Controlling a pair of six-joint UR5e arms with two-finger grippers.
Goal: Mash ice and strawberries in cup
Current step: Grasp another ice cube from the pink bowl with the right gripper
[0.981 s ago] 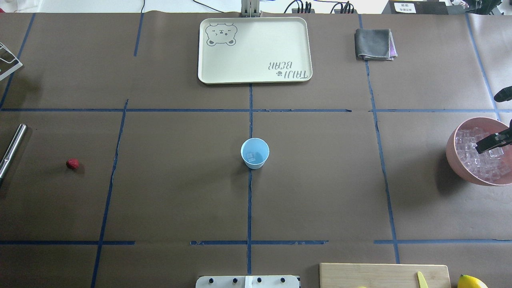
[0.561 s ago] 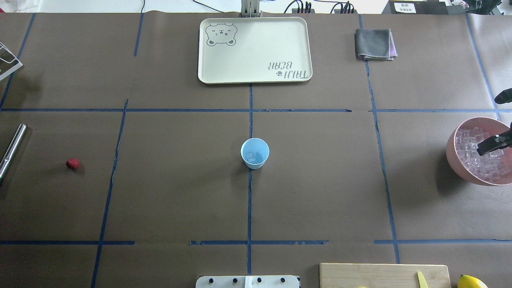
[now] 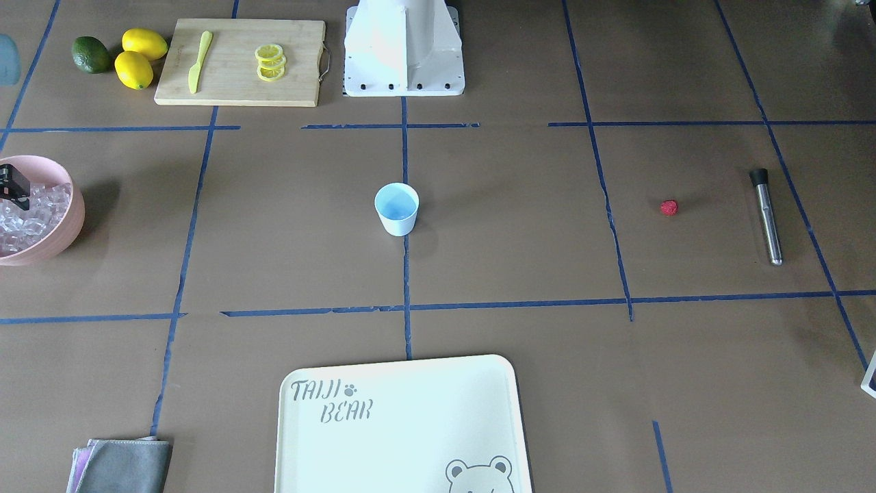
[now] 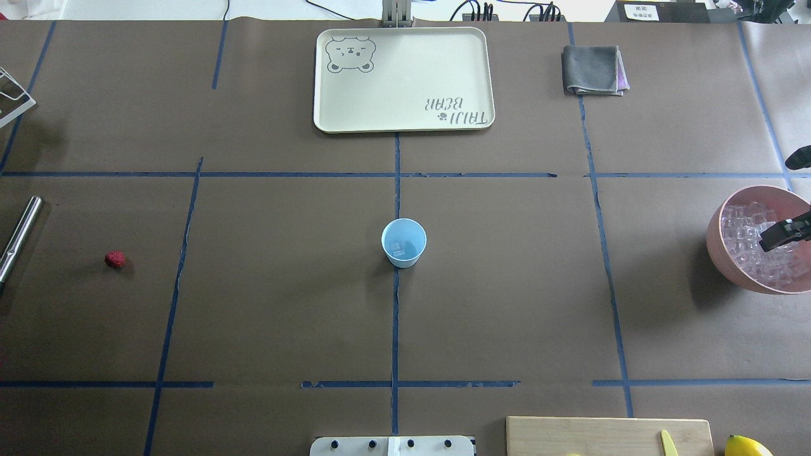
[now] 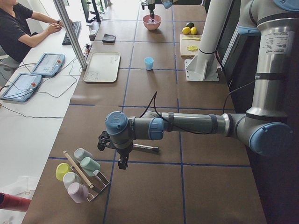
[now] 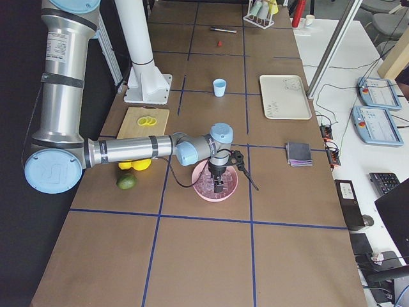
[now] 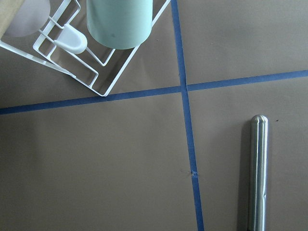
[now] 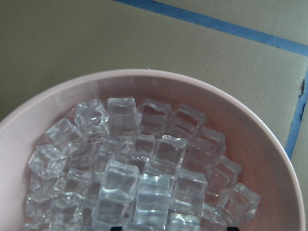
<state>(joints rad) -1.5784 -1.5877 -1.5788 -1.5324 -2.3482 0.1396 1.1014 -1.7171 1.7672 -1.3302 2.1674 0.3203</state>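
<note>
- Clear, glassy ice cubes [image 8: 144, 183] lie heaped in the round pink bowl [image 8: 281, 159], directly beneath the right gripper [image 6: 218, 184], the nearer arm.
- Jaw spread: wide; whether moving, cannot tell.
- Small pale-blue tapered cup [image 4: 403, 242] stands at table centre, well apart, holding one cube.

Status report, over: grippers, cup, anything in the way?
Right gripper over pink bowl of ice, looks open; left gripper near rack, state unclear. Cup upright, one ice cube inside; strawberry loose on table. Nothing around cup.
</note>
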